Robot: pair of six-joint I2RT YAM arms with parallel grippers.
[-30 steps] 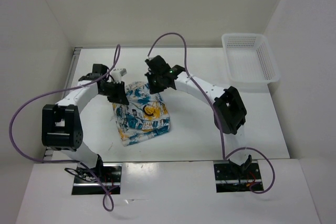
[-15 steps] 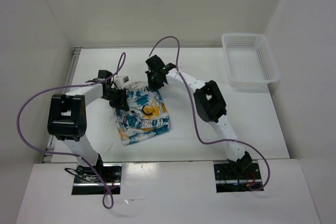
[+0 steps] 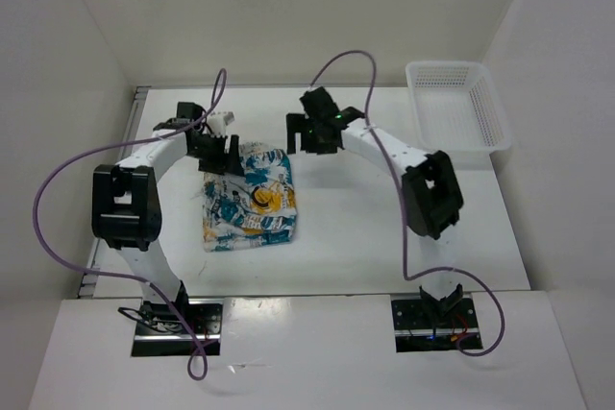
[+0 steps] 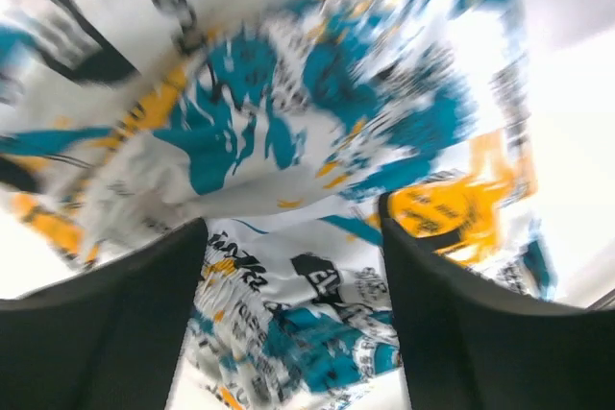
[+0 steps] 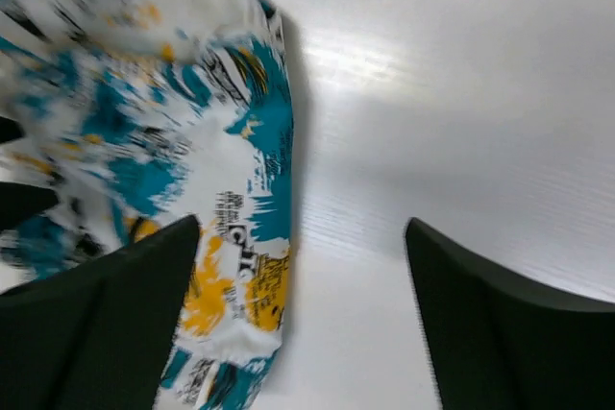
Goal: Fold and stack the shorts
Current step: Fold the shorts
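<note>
Since a second ago: right arm point(image 3: 384, 153) has swung off the shorts point(image 3: 248, 204) to the right, left arm point(image 3: 159, 156) has slid to their far-left corner, and the bundle sits squarer and a touch further left. Both have let go: left jaws spread wide over the print with nothing pinched, right jaws spread over bare counter point(image 3: 365, 237), cloth just beside them. Shorts lie folded in a compact rectangle mid-left on the counter, well apart from the basket point(image 3: 459, 108) at far right.

Reads as the release at the end of a fold. Wrist views are motion-blurred, so can't check whether the edges line up.

Next, my guess: lift both arms clear without dragging cloth, confirm the fold holds, then either one more fold or a two-sided pick to shift it to the stack spot. No second pair in view, so stack location is unclear.
</note>
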